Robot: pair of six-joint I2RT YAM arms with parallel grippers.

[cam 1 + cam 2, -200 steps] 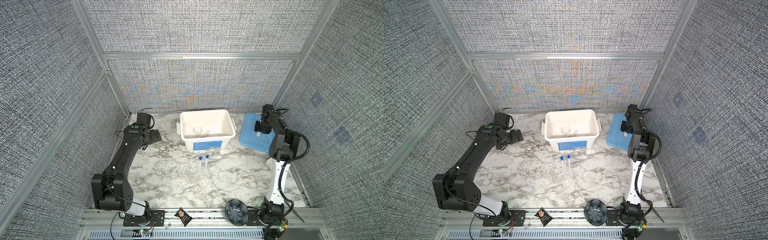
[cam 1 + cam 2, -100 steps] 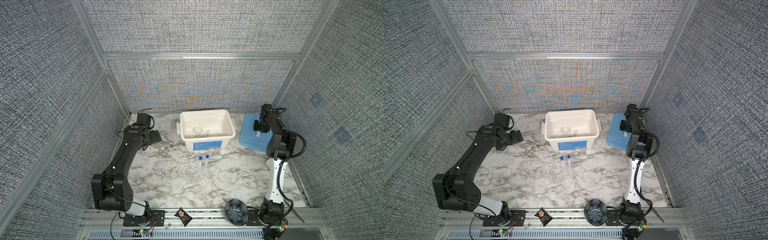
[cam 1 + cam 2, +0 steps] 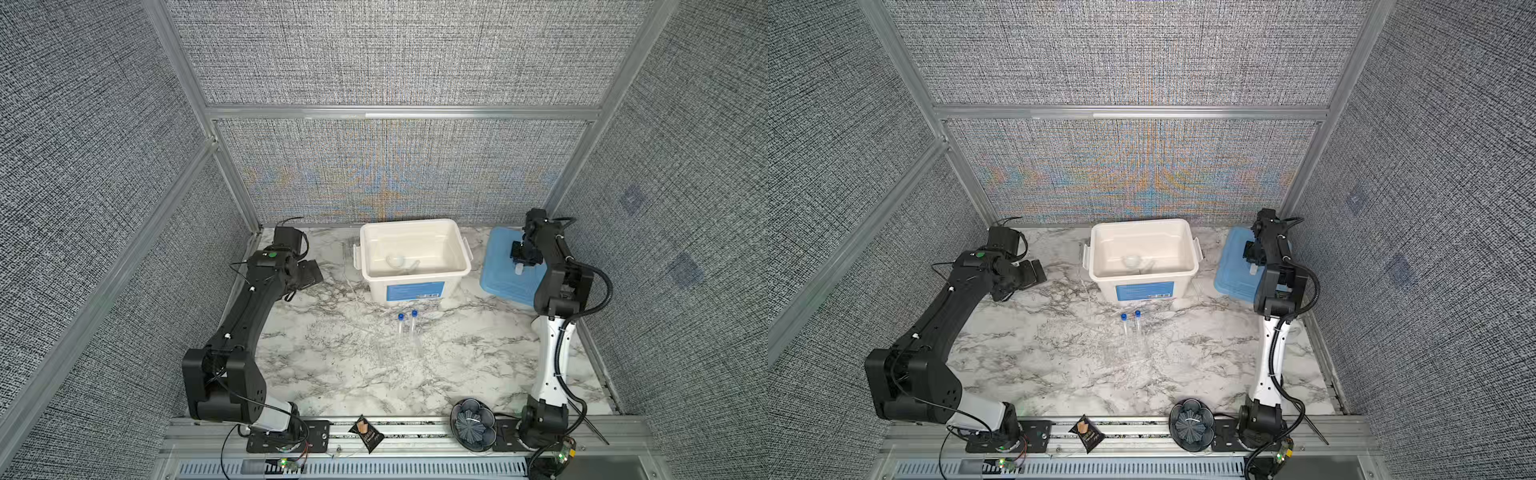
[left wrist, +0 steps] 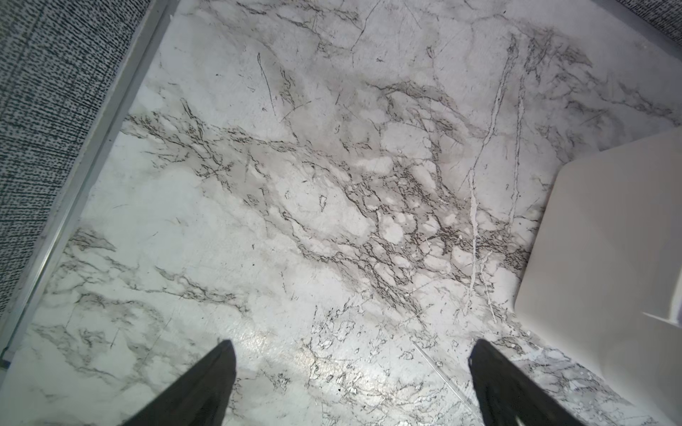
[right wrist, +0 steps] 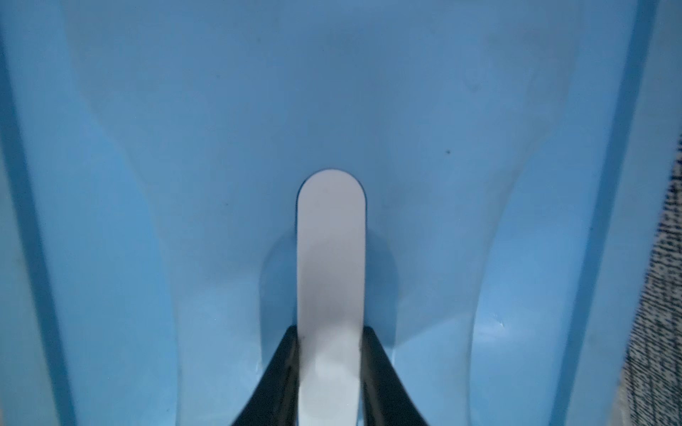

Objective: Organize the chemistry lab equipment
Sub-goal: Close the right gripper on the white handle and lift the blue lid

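In both top views my right gripper (image 3: 521, 266) (image 3: 1252, 263) hangs over the middle of a blue lid (image 3: 498, 282) (image 3: 1231, 282) at the back right. In the right wrist view the gripper (image 5: 330, 328) is shut on a white round-ended bar (image 5: 331, 239), seemingly the lid's handle. Two clear tubes with blue caps (image 3: 407, 322) (image 3: 1129, 322) stand mid-table; the clear rack around them is hard to make out. A white dish (image 3: 394, 261) and what may be the pestle (image 3: 412, 264) lie in the white bin (image 3: 415, 286). My left gripper (image 3: 309, 274) (image 4: 354, 343) is open above bare marble.
The white bin's corner (image 4: 609, 239) shows in the left wrist view, close to the left gripper. On the front rail sit a dark blue patterned bowl (image 3: 473, 424) and a black snack packet (image 3: 365, 432). Fabric walls close in the back and both sides.
My right gripper's fingers have closed in on the white bar on the blue lid, and the right arm has shifted slightly. The left arm has not moved.
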